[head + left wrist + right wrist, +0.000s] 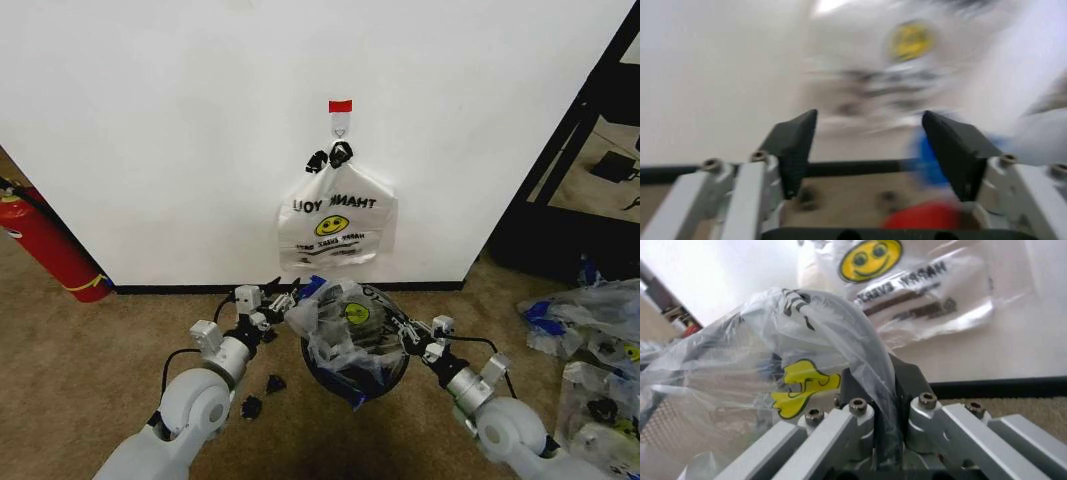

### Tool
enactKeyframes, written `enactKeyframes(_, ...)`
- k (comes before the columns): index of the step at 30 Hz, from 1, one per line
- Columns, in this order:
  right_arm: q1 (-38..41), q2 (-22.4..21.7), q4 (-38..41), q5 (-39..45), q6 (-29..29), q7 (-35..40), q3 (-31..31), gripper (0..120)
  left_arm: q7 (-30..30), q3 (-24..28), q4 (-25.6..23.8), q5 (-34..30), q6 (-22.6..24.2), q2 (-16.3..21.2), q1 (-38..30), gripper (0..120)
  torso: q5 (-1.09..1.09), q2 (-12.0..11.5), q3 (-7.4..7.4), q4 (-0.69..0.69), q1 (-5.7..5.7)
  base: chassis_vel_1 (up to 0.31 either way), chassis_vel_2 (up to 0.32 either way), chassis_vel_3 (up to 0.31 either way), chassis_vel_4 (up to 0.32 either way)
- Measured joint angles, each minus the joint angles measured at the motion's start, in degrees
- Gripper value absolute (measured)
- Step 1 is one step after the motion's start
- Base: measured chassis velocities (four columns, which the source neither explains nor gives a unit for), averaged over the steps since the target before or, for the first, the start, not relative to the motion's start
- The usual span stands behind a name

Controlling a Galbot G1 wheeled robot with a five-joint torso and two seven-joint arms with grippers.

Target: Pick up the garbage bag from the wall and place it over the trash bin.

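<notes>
The garbage bag (345, 325), thin, translucent and crumpled, with a yellow smiley and a blue tab at its left edge, is lying draped over the trash bin (352, 368) on the carpet below the wall (200, 130). The left gripper (283, 300) is sitting at the bag's left edge, its jaws standing wide apart and empty. The right gripper (883, 385) is at the bag's right side, jaws clamped together on a fold of the plastic.

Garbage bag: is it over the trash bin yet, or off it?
Draped over it. The garbage bag covers the trash bin top; the right gripper pinches its edge.
</notes>
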Motion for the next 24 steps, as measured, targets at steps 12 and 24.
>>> enactKeyframes(12,-0.5,5.0,-1.8,-0.8,5.0,10.3,-1.6,0,-19.7,-1.9,-13.7,5.2,2.3,-1.1,12.1,100,0.01,0.0,-0.01,0.00,0.00,0.000,0.000,0.000,0.000)
enactKeyframes(24,1.0,6.9,-3.4,-6.1,12.1,7.6,-3.3,0,-17.4,9.9,-19.6,10.3,2.6,-4.7,26.6,100,0.00,0.0,0.00,-0.01,-0.01,0.000,0.000,0.000,0.000)
